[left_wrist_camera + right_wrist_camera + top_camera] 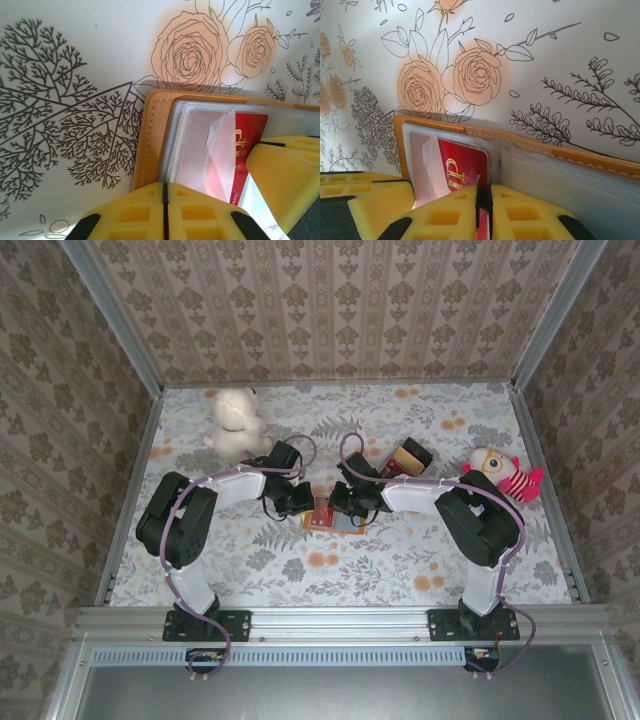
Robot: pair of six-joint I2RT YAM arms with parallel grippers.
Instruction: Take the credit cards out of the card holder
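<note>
Place: robot test cell, lab-type | Evidence: table (pixel 400 560) is enclosed by aluminium framing (pixel 110 312) and wallpapered panels (pixel 330 310) | Rig: left arm (pixel 185 525) and right arm (pixel 480 520) are bolted to a metal rail (pixel 340 622)

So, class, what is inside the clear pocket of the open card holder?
A red credit card with gold print shows in the card holder pocket. Its lower edge is hidden behind the right gripper, so any further cards underneath cannot be seen.
</note>
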